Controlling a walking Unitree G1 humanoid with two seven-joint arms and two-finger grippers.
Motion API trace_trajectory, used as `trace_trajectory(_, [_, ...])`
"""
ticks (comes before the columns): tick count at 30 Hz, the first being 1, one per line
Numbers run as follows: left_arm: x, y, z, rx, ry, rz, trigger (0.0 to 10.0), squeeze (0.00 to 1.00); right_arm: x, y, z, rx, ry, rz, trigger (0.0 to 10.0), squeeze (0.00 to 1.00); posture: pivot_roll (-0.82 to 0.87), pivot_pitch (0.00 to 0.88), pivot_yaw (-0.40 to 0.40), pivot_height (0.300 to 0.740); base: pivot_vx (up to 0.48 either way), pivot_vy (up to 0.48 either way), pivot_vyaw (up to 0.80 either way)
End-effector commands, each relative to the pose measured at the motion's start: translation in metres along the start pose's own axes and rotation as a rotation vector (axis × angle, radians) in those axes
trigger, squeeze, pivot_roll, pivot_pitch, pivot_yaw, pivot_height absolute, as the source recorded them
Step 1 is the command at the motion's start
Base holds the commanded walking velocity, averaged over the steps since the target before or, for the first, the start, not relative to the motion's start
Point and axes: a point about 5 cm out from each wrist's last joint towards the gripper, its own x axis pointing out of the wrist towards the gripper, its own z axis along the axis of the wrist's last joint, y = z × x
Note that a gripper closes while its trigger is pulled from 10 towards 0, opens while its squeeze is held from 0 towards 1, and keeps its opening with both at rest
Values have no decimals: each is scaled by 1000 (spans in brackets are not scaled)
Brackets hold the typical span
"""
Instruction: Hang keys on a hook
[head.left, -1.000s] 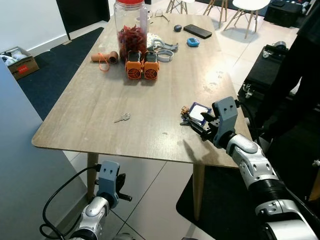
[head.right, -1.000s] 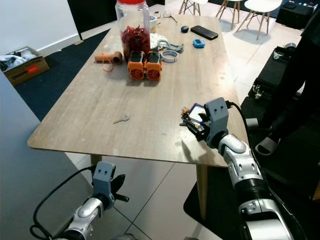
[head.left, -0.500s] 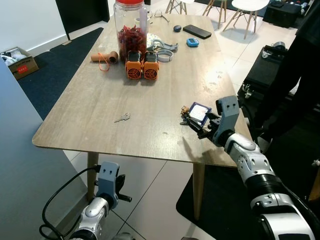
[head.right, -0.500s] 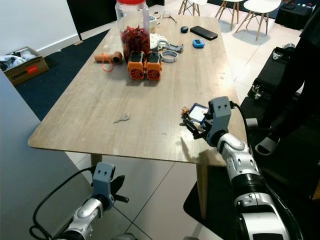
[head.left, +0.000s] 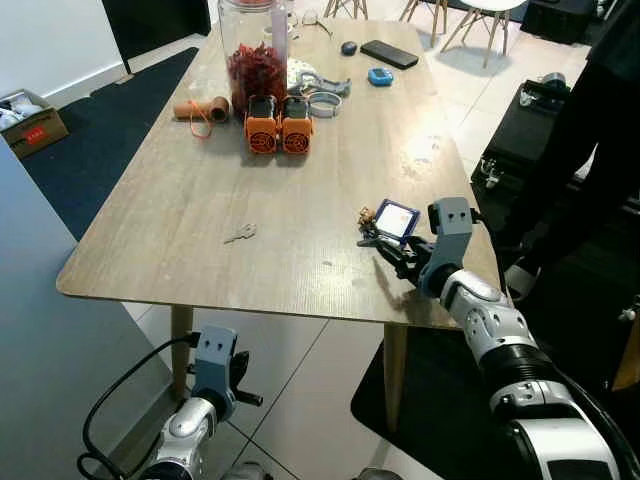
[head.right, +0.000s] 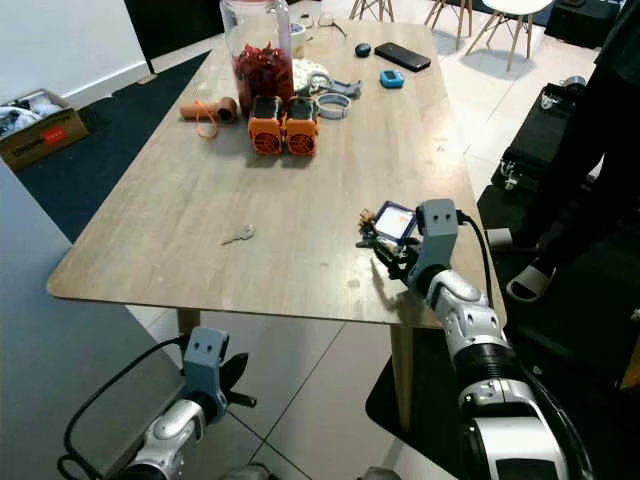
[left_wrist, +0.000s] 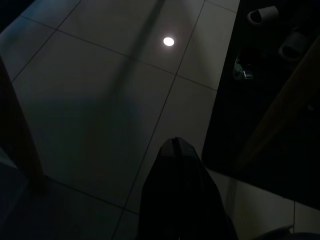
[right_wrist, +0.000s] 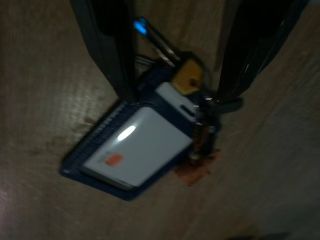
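A key bunch with a blue card holder (head.left: 392, 219) lies on the wooden table (head.left: 200, 210) near its right front edge. My right gripper (head.left: 396, 256) hovers low over the bunch, open. In the right wrist view its two black fingers (right_wrist: 112, 55) straddle the card holder (right_wrist: 135, 150) and the small yellow tag (right_wrist: 190, 75). A single loose key (head.left: 241, 234) lies near the table's middle. My left gripper (left_wrist: 175, 145) hangs idle below the table edge over the tiled floor, shut.
At the table's far end stand a jar of red things (head.left: 255, 60), two orange objects (head.left: 278, 135), a cardboard roll (head.left: 195, 108) and a phone (head.left: 390, 53). A person in black (head.left: 600, 150) stands right of the table beside a black case (head.left: 530, 120).
The head camera has shifted a little. My right wrist has settled lower and closer to the key bunch, its fingers still apart around it. The left arm has not moved.
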Motion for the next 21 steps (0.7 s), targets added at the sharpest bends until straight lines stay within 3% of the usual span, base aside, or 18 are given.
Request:
trace_trajectory(1, [-4, 5, -4, -1, 18, 17, 10000, 0, 2, 0, -4, 16, 18, -21, 10000, 0, 62, 112, -28, 740, 0, 0, 0])
trace_trajectory(3, [-4, 5, -4, -1, 18, 18, 10000, 0, 2, 0, -3, 28, 14, -25, 10000, 0, 61, 115, -27, 740, 0, 0, 0])
trace_trajectory(4, [-4, 5, -4, -2, 18, 18, 10000, 0, 3, 0, -2, 41, 8, -28, 4941, 0, 61, 115, -29, 740, 0, 0, 0])
trace_trajectory(5, [-4, 5, -4, -2, 18, 18, 10000, 0, 3, 0, -2, 41, 8, -28, 4941, 0, 61, 115, -29, 740, 0, 0, 0])
trace_trajectory(6, [-4, 5, -4, -2, 18, 20, 10000, 0, 4, 0, 0, 52, 1, -29, 0, 0, 61, 116, -29, 740, 0, 0, 0])
trace_trajectory(7, [-4, 5, -4, -4, 18, 21, 10000, 0, 5, 1, 2, 53, -4, -34, 3255, 0, 62, 116, -31, 740, 0, 0, 0])
trace_trajectory(8, [-4, 5, -4, -4, 18, 21, 10000, 0, 5, 1, 2, 53, -4, -34, 3255, 0, 62, 116, -31, 740, 0, 0, 0])
trace_trajectory(9, [-4, 5, -5, -4, 19, 23, 10000, 0, 5, 1, 3, 51, -6, -38, 10000, 0, 62, 116, -31, 740, 0, 0, 0])
trace_trajectory(21, [-5, 6, -7, -9, 30, 31, 10000, 0, 10, 2, 14, 51, -33, -57, 10000, 0, 60, 109, -33, 740, 0, 0, 0])
